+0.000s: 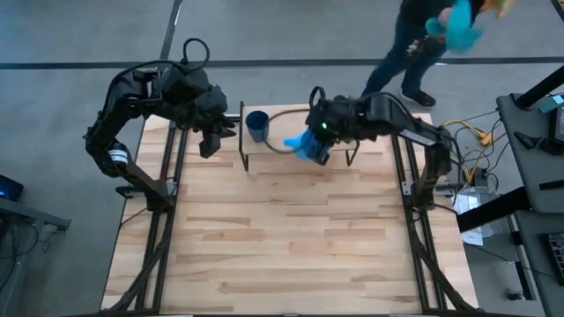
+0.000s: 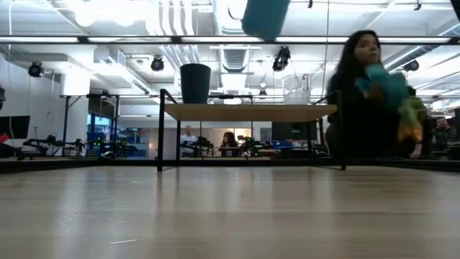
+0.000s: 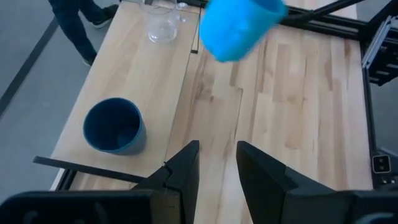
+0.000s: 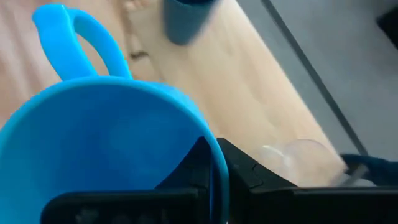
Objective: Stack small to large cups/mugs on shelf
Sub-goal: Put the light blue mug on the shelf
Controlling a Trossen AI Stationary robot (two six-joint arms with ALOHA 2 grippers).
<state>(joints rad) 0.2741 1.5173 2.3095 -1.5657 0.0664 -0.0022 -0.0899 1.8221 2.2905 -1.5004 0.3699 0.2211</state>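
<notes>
The bright blue mug [image 1: 304, 145] is in the air in my right gripper [image 1: 319, 148], over the table just off the shelf's [image 1: 295, 114] near edge. In the low view the mug's bottom [image 2: 266, 17] shows high above the shelf board [image 2: 248, 111]. The dark navy cup [image 1: 257, 124] stands upright on its base at the shelf's left end. The clear glass [image 3: 163, 25] stands on the same board, farther toward the shelf's right end. My left gripper [image 3: 214, 165] is open and hovers off the shelf's left end, near the navy cup [image 3: 114, 126]. My right gripper [image 4: 214, 158] pinches the mug's wall at the rim [image 4: 205, 127], one finger inside the mug and one outside, about a quarter of the way round from the handle [image 4: 81, 37]. The mug is lifted clear of table and shelf.
A person [image 2: 366, 93] carrying something blue-green walks past the table's far right corner. Black frame rails [image 1: 167, 176] run along both sides of the table. The wooden tabletop [image 1: 291, 238] spreads out on the near side of the shelf.
</notes>
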